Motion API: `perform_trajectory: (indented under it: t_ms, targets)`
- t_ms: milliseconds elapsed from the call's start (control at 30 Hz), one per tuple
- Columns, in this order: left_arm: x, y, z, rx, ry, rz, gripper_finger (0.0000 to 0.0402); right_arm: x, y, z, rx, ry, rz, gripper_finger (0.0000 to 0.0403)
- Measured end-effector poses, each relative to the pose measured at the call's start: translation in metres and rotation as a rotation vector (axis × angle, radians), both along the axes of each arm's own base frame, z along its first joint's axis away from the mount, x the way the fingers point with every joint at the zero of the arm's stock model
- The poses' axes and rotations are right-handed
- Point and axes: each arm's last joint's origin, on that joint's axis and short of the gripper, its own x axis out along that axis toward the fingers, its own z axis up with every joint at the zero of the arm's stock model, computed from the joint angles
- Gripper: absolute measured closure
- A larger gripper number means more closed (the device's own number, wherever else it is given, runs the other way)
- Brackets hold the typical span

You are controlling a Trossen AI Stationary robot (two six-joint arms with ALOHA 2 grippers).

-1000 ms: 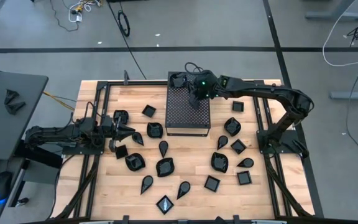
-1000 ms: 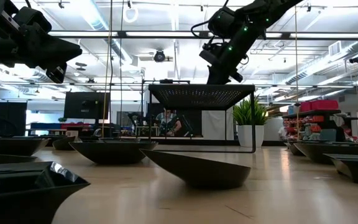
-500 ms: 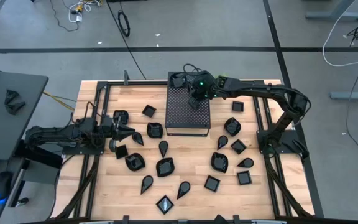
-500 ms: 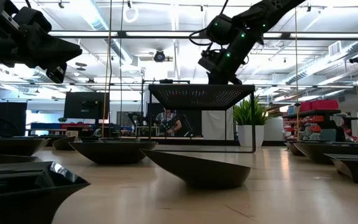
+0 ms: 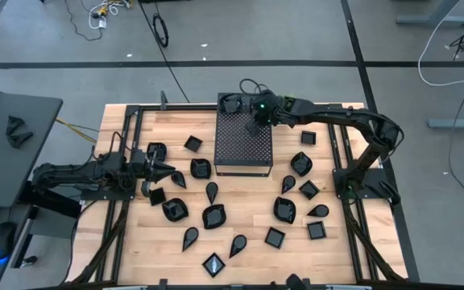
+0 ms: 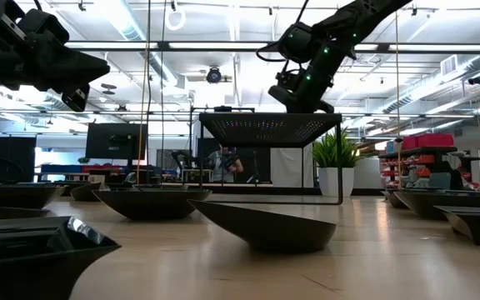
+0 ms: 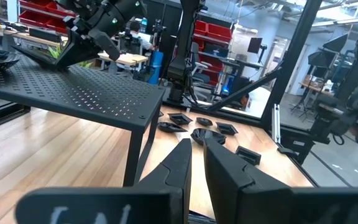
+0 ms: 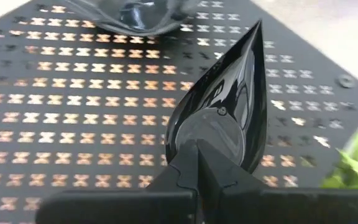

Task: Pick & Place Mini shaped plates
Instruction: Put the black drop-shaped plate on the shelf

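The black perforated box (image 5: 244,143) stands at the middle back of the wooden table (image 5: 240,229), and most of the small black plates (image 5: 213,216) lie scattered on the wood around it: several to its left, several to its right, more in front. The right gripper (image 5: 256,115) hangs over the box's far end, its fingers clamped on the rounded end of a teardrop plate (image 8: 224,118). Only the right wrist view shows that grip clearly, with the plate's point aimed away over the box's holes and another plate (image 8: 126,15) already lying on the box beyond it. From above, the arm hides the held plate.

The left gripper (image 5: 166,169) waits raised, to the left of the box, above the plates there. Its wrist view shows the fingers (image 7: 173,171) a narrow gap apart, with nothing between them. The low view adds a potted plant (image 6: 333,162) behind the box and the nearest plate (image 6: 261,223) in front of it.
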Motion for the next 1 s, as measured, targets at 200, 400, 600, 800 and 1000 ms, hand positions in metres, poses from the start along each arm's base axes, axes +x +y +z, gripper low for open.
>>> perform_trajectory:
  t_ms: [200,400,600,800,1000]
  targets:
    - [0.000,0.000,0.000,0.000,0.000,0.000,0.0353,-0.003,-0.003,-0.001,0.013,-0.007,-0.071,0.0401]
    - [0.000,0.000,0.000,-0.005,0.000,-0.001,0.0353,-0.004,-0.004,0.000,0.000,-0.009,-0.102,0.0401]
    - [0.000,0.000,0.000,-0.007,0.000,-0.001,0.0353,-0.003,-0.004,0.001,0.003,-0.035,-0.118,0.0390]
    - [0.000,0.000,0.000,-0.008,0.000,-0.001,0.0353,0.000,-0.006,0.004,-0.004,-0.088,-0.133,0.0355]
    - [0.000,0.000,0.000,-0.008,-0.001,-0.001,0.0353,-0.007,0.002,0.027,-0.017,-0.165,-0.068,0.0318]
